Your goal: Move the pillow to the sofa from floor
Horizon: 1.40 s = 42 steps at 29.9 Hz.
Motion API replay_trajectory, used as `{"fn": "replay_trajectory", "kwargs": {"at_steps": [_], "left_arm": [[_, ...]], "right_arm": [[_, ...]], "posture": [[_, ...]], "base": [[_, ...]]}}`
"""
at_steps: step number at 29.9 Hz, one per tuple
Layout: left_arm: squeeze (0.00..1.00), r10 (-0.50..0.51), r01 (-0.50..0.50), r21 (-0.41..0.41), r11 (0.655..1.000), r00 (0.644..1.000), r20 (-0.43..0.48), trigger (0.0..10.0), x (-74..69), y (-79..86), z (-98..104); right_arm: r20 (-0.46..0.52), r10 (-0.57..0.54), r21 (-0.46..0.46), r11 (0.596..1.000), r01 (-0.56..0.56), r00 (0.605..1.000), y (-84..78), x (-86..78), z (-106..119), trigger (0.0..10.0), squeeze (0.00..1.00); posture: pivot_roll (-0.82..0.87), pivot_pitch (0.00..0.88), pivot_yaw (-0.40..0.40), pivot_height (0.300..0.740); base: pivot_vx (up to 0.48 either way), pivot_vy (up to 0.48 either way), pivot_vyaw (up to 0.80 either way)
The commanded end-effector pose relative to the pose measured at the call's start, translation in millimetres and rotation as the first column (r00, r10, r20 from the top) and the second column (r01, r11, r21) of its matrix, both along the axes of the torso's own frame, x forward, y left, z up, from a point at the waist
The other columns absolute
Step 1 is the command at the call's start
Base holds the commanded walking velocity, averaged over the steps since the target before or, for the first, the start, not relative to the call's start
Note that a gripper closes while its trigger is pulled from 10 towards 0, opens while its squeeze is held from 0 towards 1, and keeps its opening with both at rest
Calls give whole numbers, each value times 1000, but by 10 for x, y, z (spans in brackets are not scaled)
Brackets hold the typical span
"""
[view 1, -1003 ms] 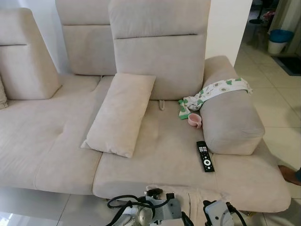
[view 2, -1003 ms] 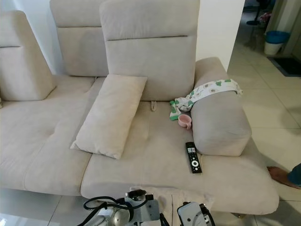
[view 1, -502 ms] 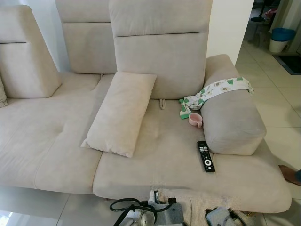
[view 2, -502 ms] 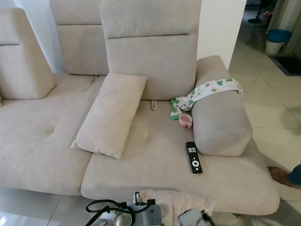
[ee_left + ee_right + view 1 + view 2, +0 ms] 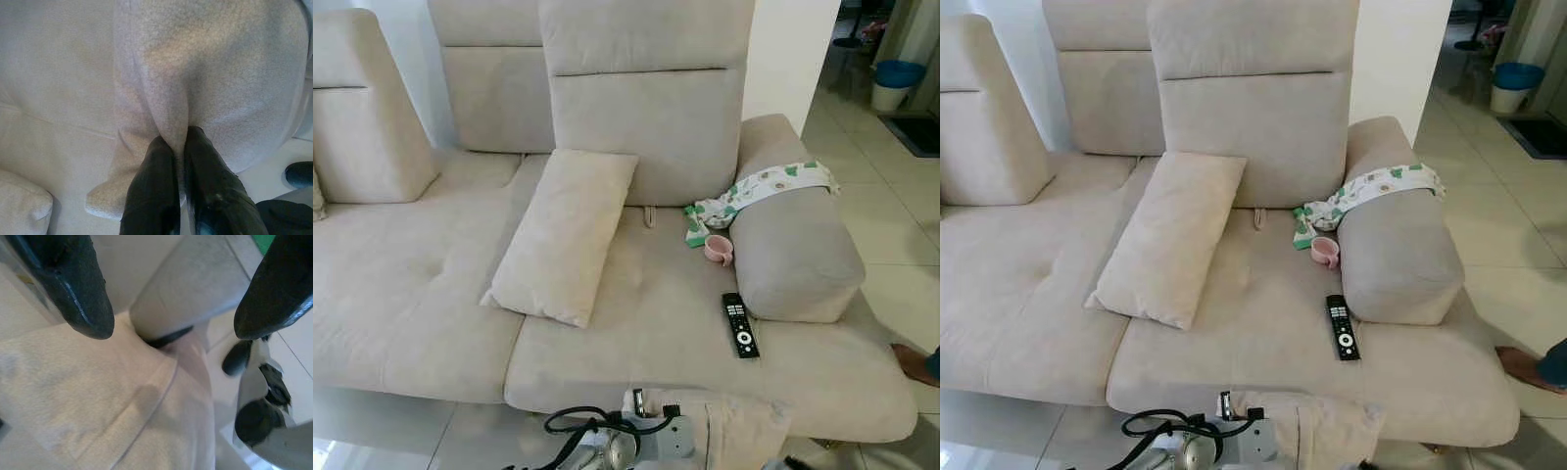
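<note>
Your left pincer [image 5: 177,147] was pressed together on a fold of the pillow [image 5: 215,73], both black fingers nipping a ridge of its beige fabric. Your right pincer [image 5: 171,303] stood spread, its fingers wide apart and gripping nothing, hovering just above the same cloth. In the head views the pillow [image 5: 734,431] hung at the front edge of the sofa [image 5: 636,333], low and right of centre, its upper end resting against the seat lip and the rest dangling below, beside the left wrist housing and its looped black cable [image 5: 582,423]. The relation that mattered: the seat lay forward of and above the held pillow, so the coming move was, by judgement, a lift up and away from you; the left arm carried the load, and the right was near enough to support it. Beyond, a second beige cushion [image 5: 566,235] leaned against the backrest, a remote [image 5: 739,324] and a pink cup [image 5: 719,250] lay by the armrest, and a patterned cloth [image 5: 759,191] draped over it. The open seat between cushion and remote looked the likeliest landing place.
</note>
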<state>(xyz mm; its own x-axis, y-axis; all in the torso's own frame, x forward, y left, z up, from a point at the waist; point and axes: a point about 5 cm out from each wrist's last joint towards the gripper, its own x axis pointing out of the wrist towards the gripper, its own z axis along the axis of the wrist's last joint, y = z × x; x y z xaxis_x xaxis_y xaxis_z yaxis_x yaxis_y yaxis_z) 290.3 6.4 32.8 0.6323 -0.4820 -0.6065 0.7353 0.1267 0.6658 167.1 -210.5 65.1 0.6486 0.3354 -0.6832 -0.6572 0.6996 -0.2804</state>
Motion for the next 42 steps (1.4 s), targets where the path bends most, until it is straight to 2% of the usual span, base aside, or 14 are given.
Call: {"fn": "replay_trajectory", "kwargs": {"at_steps": [1, 6, 7, 10, 15, 18, 19, 22, 26, 27, 32, 34, 35, 42], "left_arm": [[0, 16, -16, 12, 1000, 1000, -7, 10000, -3, 50, -32], [0, 37, -37, -4, 999, 999, -14, 10000, -5, 96, -40], [0, 37, -37, -4, 999, 999, -14, 10000, -5, 96, -40], [0, 41, -41, -6, 999, 999, -21, 10000, -20, 118, -55], [0, 31, -31, -5, 1000, 999, -24, 10000, -39, 117, -59], [0, 7, -7, 0, 1000, 1000, -19, 10000, -70, 104, -54], [0, 7, -7, 0, 1000, 1000, -19, 10000, -70, 104, -54], [0, 7, -7, -3, 1000, 1000, -21, 10000, -93, 110, -55], [0, 10, -10, -4, 1000, 1000, -23, 10000, -109, 126, -60], [0, 12, -12, -3, 1000, 1000, -25, 10000, -129, 150, -65], [0, 14, -14, 0, 1000, 1000, -26, 10000, -141, 176, -66], [0, 15, -15, 2, 1000, 1000, -26, 10000, -142, 187, -62], [0, 19, -19, 3, 1000, 1000, -25, 10000, -141, 201, -43], [0, 23, -23, 1, 1000, 1000, -21, 10000, -150, 202, 3]], "right_arm": [[-58, 23, -46, 999, -25, 998, -61, -72, -44, 10000, 0], [-43, -6, -179, 984, -2, 999, -359, -39, 29, 10000, 0], [-43, -6, -179, 984, -2, 999, -359, -39, 29, 10000, 0], [-40, 7, -255, 967, -17, 999, -529, 37, 31, 10000, 0], [-31, 48, -300, 952, -55, 998, -607, 136, 24, 10000, 0], [36, 91, -374, 925, -71, 995, -663, 367, 62, 10000, 0], [36, 91, -374, 925, -71, 995, -663, 367, 62, 10000, 0], [136, 104, -419, 907, -38, 985, -667, 626, 150, 10000, 0], [169, 127, -460, 887, -36, 977, -680, 770, 181, 10000, 0], [184, 158, -481, 875, -52, 970, -687, 882, 192, 10000, 0], [183, 167, -450, 891, -69, 969, -662, 973, 164, 10000, 0], [162, 195, -421, 900, -111, 967, -603, 996, 110, 10000, 0], [136, 249, -348, 918, -189, 959, -451, 1023, 31, 10000, 0], [157, 344, -331, 901, -279, 926, -216, 1175, -45, 10000, 0]], "posture": [[-72, 93, 88, 615], [-75, 81, 81, 615], [-75, 81, 81, 615], [-72, 88, 81, 615], [-70, 93, 81, 615], [-52, 112, 83, 615], [-52, 112, 83, 615], [-33, 122, 84, 615], [-23, 126, 85, 615], [-11, 136, 88, 615], [-3, 144, 88, 615], [6, 149, 90, 615], [25, 159, 90, 615], [44, 166, 83, 615]], "base": [[0, 0, 0], [0, 0, 0], [0, 0, 0], [0, 0, 0], [0, 0, 0], [0, 0, 0], [0, 0, 0], [0, 0, 0], [0, 0, 0], [0, 0, 0], [0, 0, 0], [0, 0, 0], [0, 0, 0], [0, 0, 0]]}}
